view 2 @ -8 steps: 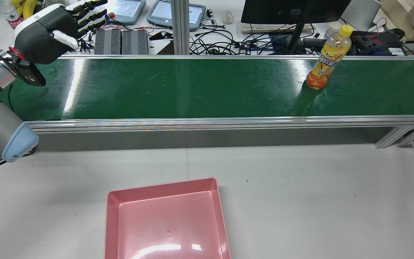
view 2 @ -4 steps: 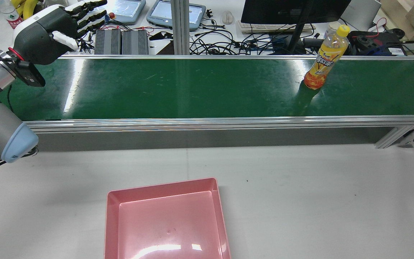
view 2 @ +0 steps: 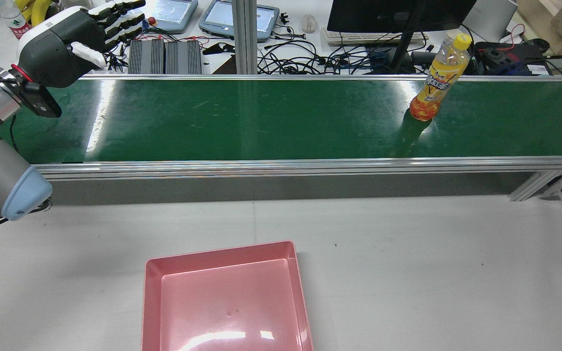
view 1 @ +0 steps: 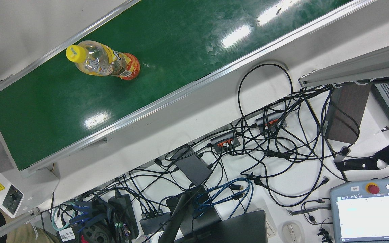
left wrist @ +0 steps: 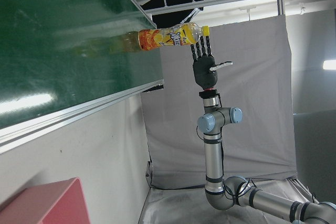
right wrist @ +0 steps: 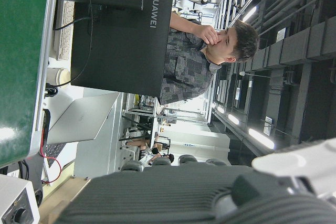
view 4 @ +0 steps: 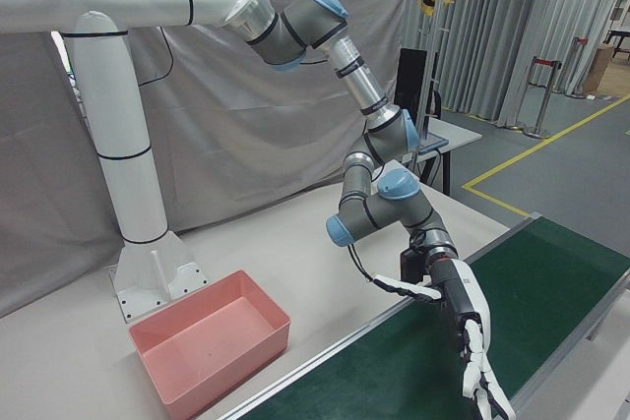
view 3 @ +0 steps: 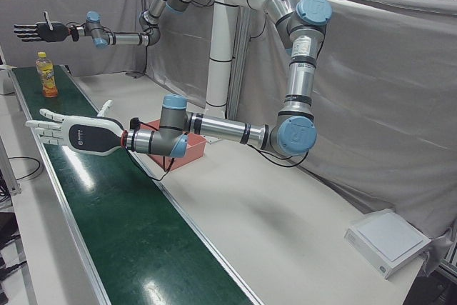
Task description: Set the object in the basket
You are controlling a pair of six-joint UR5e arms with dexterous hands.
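Rear view: bottle (view 2: 436,79) stands upright on belt (view 2: 261,117).

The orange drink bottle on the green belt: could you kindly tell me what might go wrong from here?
The bottle stands tall and narrow on the belt; a nudge high up from the open right hand could topple it, and it might roll. The basket lies on the table beside the belt, well aside from the bottle, so a loose hold on smooth plastic may drop it on the way.
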